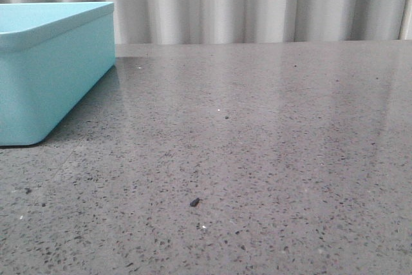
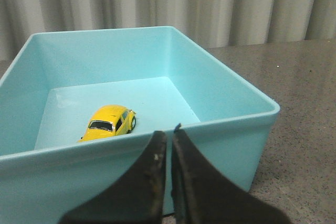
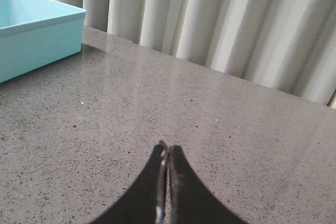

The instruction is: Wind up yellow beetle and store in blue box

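The yellow beetle (image 2: 109, 122) sits on its wheels on the floor of the blue box (image 2: 220, 129), seen in the left wrist view. The blue box also shows at the far left of the front view (image 1: 51, 82) and in the right wrist view (image 3: 37, 40); the car is hidden there by its walls. My left gripper (image 2: 169, 134) is shut and empty, just outside the box's near wall. My right gripper (image 3: 168, 149) is shut and empty, above bare tabletop away from the box. Neither gripper shows in the front view.
A grey speckled stone tabletop (image 1: 257, 159) spreads to the right of the box. A small dark crumb (image 1: 194, 202) lies on it near the front. A pleated pale curtain (image 1: 257, 4) hangs behind the table's far edge.
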### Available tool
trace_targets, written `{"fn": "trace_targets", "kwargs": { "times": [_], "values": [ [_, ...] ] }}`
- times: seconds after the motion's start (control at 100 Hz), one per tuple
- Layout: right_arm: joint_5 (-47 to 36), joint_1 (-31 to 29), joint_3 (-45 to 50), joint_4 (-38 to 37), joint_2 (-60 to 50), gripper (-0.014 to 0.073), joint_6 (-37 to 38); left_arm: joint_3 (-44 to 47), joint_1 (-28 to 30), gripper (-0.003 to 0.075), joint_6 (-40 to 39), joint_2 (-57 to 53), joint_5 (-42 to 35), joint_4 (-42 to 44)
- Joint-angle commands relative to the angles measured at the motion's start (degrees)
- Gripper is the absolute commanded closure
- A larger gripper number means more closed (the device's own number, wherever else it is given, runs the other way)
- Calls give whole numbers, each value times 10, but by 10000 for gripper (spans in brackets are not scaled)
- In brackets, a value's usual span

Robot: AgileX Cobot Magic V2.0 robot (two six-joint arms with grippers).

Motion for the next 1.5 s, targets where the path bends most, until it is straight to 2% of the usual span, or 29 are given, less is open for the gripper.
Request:
{"fn": "trace_targets", "kwargs": {
  "times": [0.0,0.48,0.55,0.63,0.69,0.88,1.09,1.28,1.49],
  "values": [
    [-50,-1,-13,4,7,635,-5,-15,-5,741,0,6,-46,-9],
    [-35,-1,-13,4,7,635,-5,1,-5,741,0,6,-52,-12],
    [-35,-1,-13,4,7,635,-5,24,-5,741,0,4,-108,-12],
    [-35,-1,-13,0,7,635,-5,61,-5,741,0,3,-252,-10],
    [-35,-1,-13,0,7,635,-5,80,-4,741,0,3,-303,-10],
    [-35,-1,-13,0,7,635,-5,113,-4,741,0,3,-280,65],
    [-35,20,-12,-5,7,635,-5,146,-3,741,0,3,-297,74],
    [-35,56,-1,-6,7,635,-5,146,-3,741,0,-20,-396,74],
    [-35,58,6,-6,7,635,-5,146,-3,741,0,-88,-325,66]
  ]
}}
